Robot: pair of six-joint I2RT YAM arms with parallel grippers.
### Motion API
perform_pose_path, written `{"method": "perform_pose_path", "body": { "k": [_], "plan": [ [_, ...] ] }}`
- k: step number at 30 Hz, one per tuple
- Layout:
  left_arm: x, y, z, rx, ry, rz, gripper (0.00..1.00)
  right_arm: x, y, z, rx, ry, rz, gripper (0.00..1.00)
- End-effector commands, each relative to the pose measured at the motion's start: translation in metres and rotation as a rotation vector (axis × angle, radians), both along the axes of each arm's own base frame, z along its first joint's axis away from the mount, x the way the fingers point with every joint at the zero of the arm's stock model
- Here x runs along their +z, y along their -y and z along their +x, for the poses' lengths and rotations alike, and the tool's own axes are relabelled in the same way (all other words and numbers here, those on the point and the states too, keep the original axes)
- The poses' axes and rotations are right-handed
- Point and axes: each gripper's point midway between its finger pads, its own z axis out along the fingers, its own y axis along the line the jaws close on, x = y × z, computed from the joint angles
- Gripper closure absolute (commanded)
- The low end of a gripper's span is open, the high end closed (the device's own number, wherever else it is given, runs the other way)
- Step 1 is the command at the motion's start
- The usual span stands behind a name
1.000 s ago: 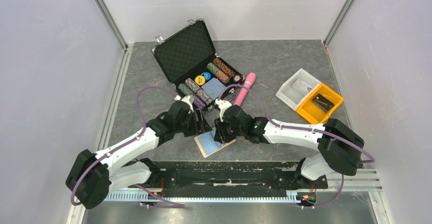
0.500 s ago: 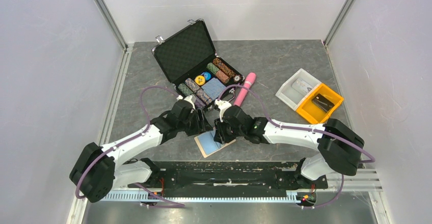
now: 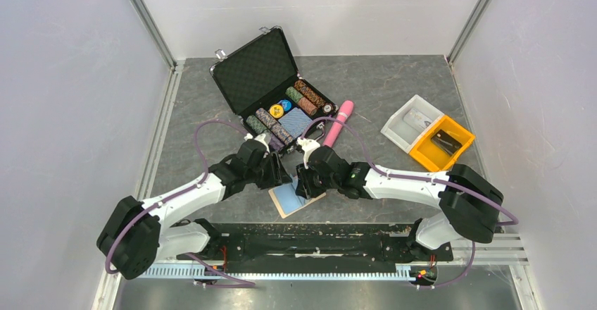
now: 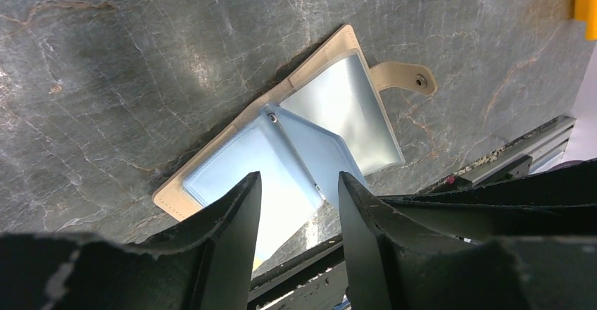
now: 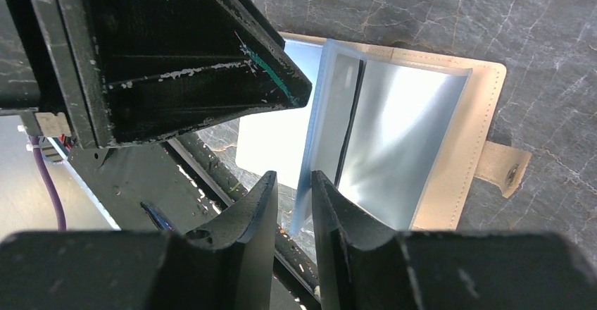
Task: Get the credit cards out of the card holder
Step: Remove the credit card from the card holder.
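Since a second ago the left arm's elbow has slid rightward and its left pincer (image 3: 283,176) has edged closer to the holder (image 3: 280,210); the right arm has stayed where it was. Both pincers meet over the holder, which lies opened flat on the counter (image 3: 394,91) just beyond the arms' bases, its tan tab (image 4: 412,79) pointing away from the fold. The left pincer (image 4: 296,180) is released, fingers apart above a light blue card (image 4: 232,176) in its clear pocket. The right pincer (image 5: 292,176) is slightly open around the lower corner of a clear leaf (image 5: 331,134), which stands up from the fold; a silvery card (image 5: 394,127) shows in the pocket behind it. Farther back sits an open black case (image 3: 257,70) with rows of chips (image 3: 281,123), a pink tube (image 3: 336,123) just beside it. Well apart to the right are a white bin (image 3: 412,123) and a yellow bin (image 3: 442,143), touching each other.
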Motion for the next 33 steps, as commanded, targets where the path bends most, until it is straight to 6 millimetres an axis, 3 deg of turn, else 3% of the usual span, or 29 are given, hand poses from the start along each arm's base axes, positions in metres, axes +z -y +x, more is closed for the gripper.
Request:
{"method": "perform_pose_path", "body": {
  "k": [1, 8, 19, 33],
  "plan": [
    [0.009, 0.005, 0.005, 0.012, 0.015, -0.043, 0.49, 0.017, -0.007, 0.006, 0.003, 0.045, 0.04, 0.73],
    [0.028, 0.011, 0.011, 0.024, 0.05, -0.095, 0.4, 0.018, -0.007, 0.005, 0.002, 0.047, 0.043, 0.73],
    [0.014, 0.017, 0.014, 0.018, 0.016, -0.082, 0.47, 0.018, -0.007, 0.006, 0.002, 0.048, 0.042, 0.74],
    [-0.003, 0.004, 0.002, 0.033, -0.019, -0.038, 0.53, 0.018, -0.002, 0.009, -0.012, 0.063, 0.028, 0.7]
  ]
}}
